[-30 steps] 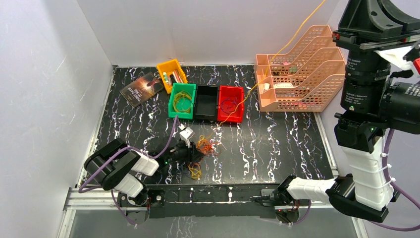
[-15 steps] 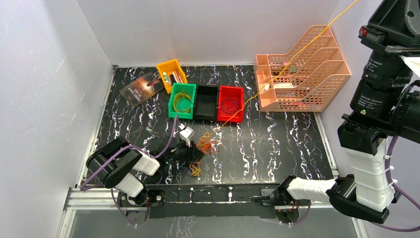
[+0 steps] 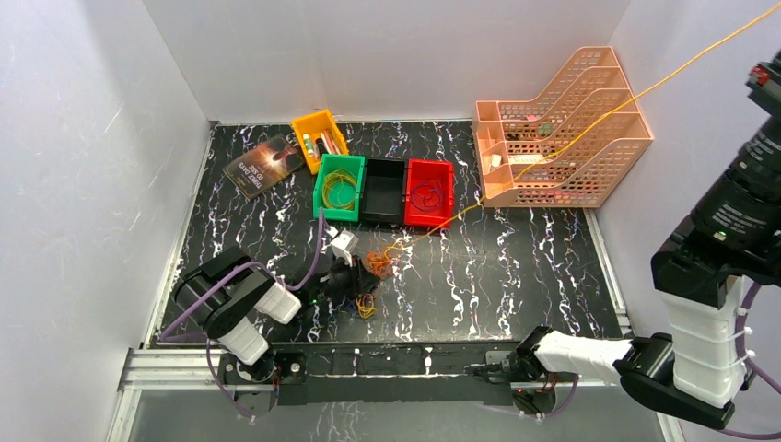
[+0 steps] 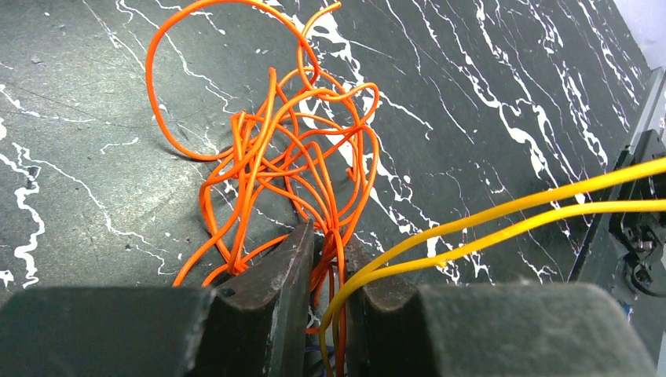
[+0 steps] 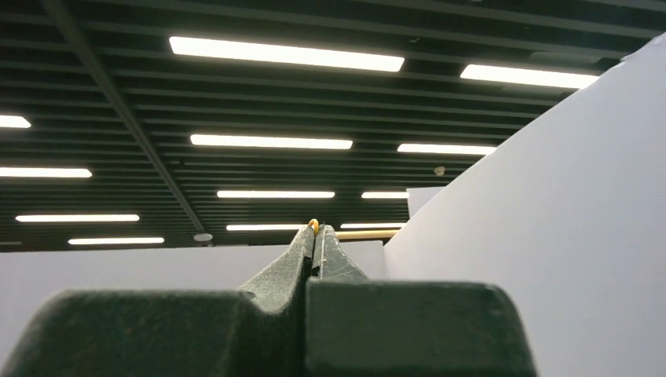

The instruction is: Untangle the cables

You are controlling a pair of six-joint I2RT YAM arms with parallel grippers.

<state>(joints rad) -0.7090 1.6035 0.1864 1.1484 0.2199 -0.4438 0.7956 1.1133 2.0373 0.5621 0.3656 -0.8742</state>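
The cables [image 3: 378,262] are a tangle of thin orange loops on the black mat, with a small yellow loop [image 3: 366,308] just in front. My left gripper [image 3: 357,276] lies low on the mat and is shut on the orange strands [image 4: 290,157]; its jaws [image 4: 330,239] also have yellow strands [image 4: 510,216] passing between them. One long yellow-orange cable [image 3: 571,138] runs taut from the tangle up to the top right corner. My right gripper [image 5: 316,229] is raised high, out of the top view, and is shut on that cable's end [image 5: 313,223].
A green bin [image 3: 319,193] with yellow loops, a black bin [image 3: 384,193] and a red bin [image 3: 449,195] with a purple loop stand in a row behind the tangle. A yellow bin [image 3: 320,138] and a book [image 3: 264,164] lie at back left. A peach file tray [image 3: 562,129] stands at back right.
My right arm has swung up and to the right, drawing the long cable taut and flatter. The tangle has slid slightly toward the bins. My left gripper keeps its hold.
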